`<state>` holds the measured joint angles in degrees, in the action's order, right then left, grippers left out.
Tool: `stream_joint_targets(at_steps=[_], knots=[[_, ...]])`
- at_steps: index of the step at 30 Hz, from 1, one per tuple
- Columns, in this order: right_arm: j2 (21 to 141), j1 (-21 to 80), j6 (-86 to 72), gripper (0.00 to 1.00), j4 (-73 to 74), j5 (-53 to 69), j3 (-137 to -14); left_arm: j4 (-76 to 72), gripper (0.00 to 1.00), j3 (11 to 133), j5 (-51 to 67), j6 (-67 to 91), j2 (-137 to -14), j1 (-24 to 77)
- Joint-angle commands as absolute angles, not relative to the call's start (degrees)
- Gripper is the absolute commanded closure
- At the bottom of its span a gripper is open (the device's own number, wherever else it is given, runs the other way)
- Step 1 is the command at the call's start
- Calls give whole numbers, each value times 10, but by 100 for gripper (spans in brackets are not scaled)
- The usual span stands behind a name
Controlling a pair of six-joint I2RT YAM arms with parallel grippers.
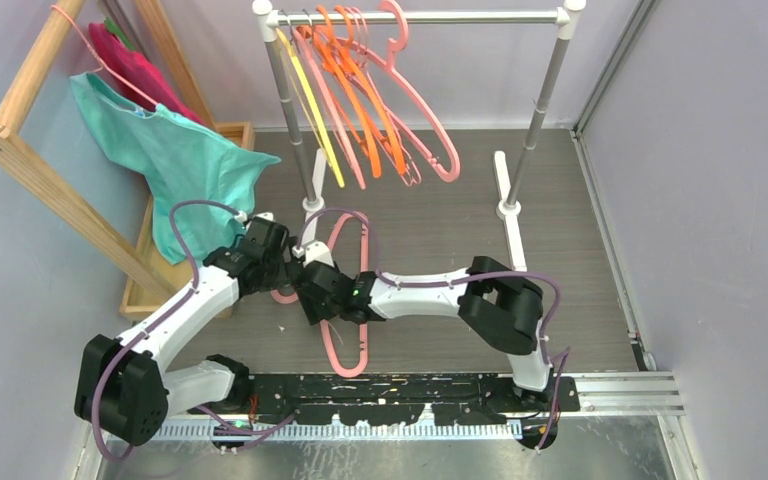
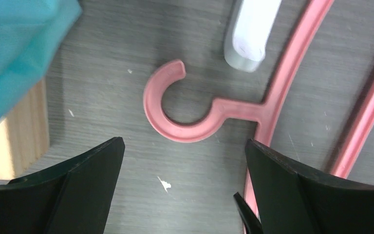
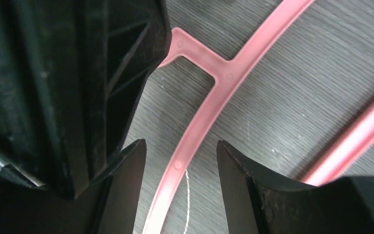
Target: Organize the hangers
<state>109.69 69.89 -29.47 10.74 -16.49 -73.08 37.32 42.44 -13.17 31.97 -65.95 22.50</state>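
A pink hanger (image 1: 352, 300) lies flat on the grey floor between the arms. Its hook (image 2: 175, 109) points left in the left wrist view. My left gripper (image 2: 184, 180) is open just in front of the hook, holding nothing. My right gripper (image 3: 181, 165) is open with the hanger's shoulder bar (image 3: 195, 131) lying between its fingers, jaws apart from it. In the top view both grippers meet near the hanger's hook end, the left (image 1: 285, 268) and the right (image 1: 310, 285). Several pink, orange and one yellow hanger (image 1: 360, 100) hang on the metal rail (image 1: 420, 17).
A wooden rack (image 1: 50, 190) at the left carries a pink hanger draped with teal (image 1: 175, 160) and magenta garments. The rail's white feet (image 1: 508, 190) stand on the floor behind the arms. The left gripper's body (image 3: 63, 83) fills the left of the right wrist view.
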Motion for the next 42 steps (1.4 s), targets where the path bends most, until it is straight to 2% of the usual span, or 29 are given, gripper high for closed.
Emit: stream_joint_targets(at_steps=[1,10,19,24,29,32,37,42], knots=[[1127,697,-322,39,124,-179,-768,350,2,421,-114,320,-635,214],[1153,690,-363,41,150,-202,-756,352,2,414,-104,314,-615,209],[1126,650,-390,50,125,-183,-646,352,2,401,-109,318,-587,209],[1127,644,-387,60,111,-180,-630,354,2,405,-108,318,-587,208],[1106,634,-381,83,87,-168,-602,356,2,409,-106,321,-586,208],[1067,622,-381,98,72,-167,-565,361,2,416,-106,321,-586,208],[949,603,-357,99,71,-178,-499,367,2,431,-99,318,-594,208],[772,556,-332,99,115,-136,-438,366,2,437,-107,313,-605,208]])
